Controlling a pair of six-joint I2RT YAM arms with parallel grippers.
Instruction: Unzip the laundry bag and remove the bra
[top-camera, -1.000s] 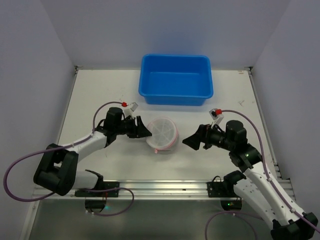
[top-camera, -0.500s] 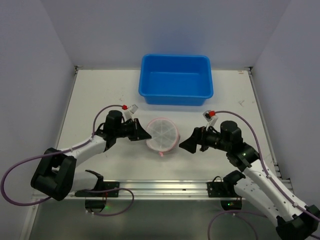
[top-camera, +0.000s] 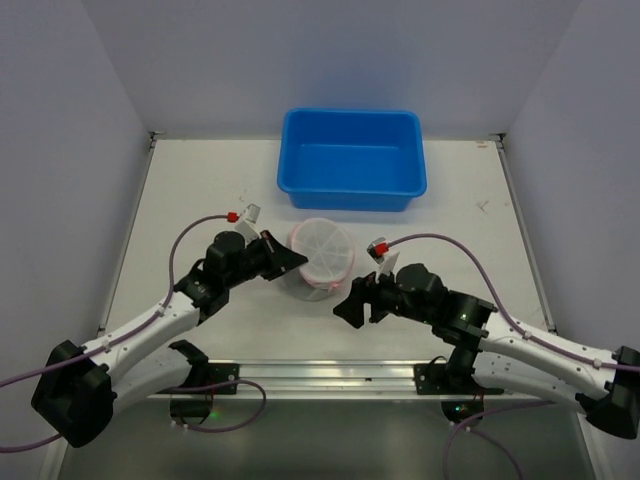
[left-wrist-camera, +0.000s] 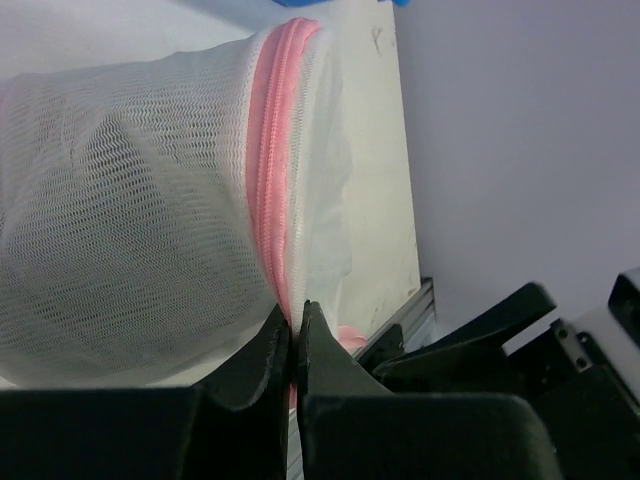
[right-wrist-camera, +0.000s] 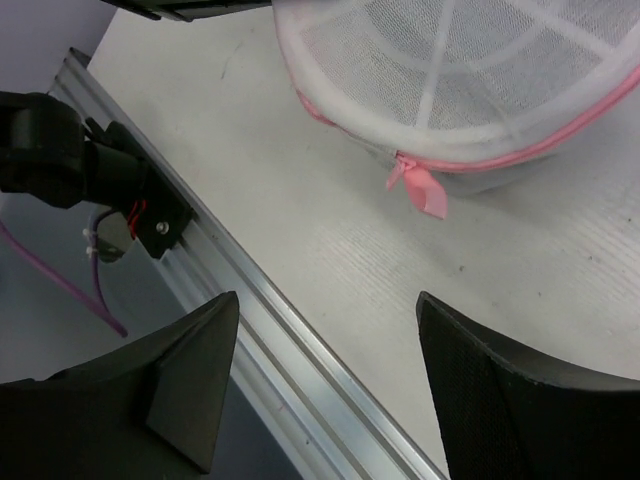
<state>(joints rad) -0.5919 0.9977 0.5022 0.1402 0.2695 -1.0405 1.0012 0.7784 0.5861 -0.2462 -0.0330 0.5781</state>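
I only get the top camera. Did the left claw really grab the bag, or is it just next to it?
Observer: It grabbed it. The left wrist view shows the left gripper shut, pinching the pink zipper seam of the laundry bag.
Operator: Where's the little zipper tag?
Observer: The right wrist view shows a pink pull tab hanging from the bag's seam, on the side facing the right gripper.
Operator: Is that claw touching the tag?
Observer: No. Its fingers stand wide open, apart from the tab, with nothing between them.
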